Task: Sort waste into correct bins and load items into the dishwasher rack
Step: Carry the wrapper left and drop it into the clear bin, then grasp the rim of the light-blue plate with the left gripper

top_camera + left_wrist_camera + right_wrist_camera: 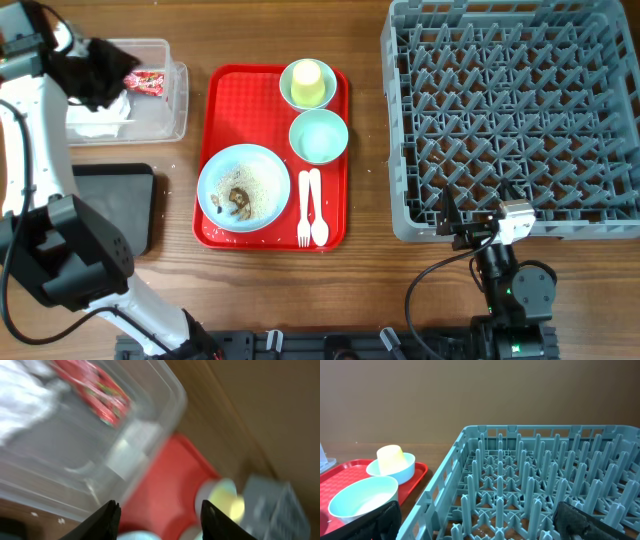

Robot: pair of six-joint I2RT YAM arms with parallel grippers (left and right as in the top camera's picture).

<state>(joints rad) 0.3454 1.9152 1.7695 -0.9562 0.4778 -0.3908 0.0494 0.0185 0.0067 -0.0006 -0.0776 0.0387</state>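
- Two bins are set at the L side of the desk [360,40]: a clear plastic tub [178,100] at the far edge and a black tray [120,205] nearer the robot, apart from each other.
- The crumpled white napkin [100,118] and the red-and-white wrapper [146,82] are seen lying inside the tub.
- The L end effector [160,506] is seen above the tub, fingers spread, nothing btwn them.
- A red serving tray [225,110] is placed btwn the bins and the rack. On it are found a pale blue plate [207,172] w/ rice grains and brown lumps [240,198], a pale blue bowl [318,136], and a yellow-green cup [307,77] seated in a pale green small bowl [288,95].
- A white fork [304,210] and spoon [318,210] are laid side by side just R of the plate.
- The grey dishwasher rack [400,130] is seen at the R side.
- The R end effector [477,510] is seen at the rack's near-L corner, fingers wide apart, gripping nothing.
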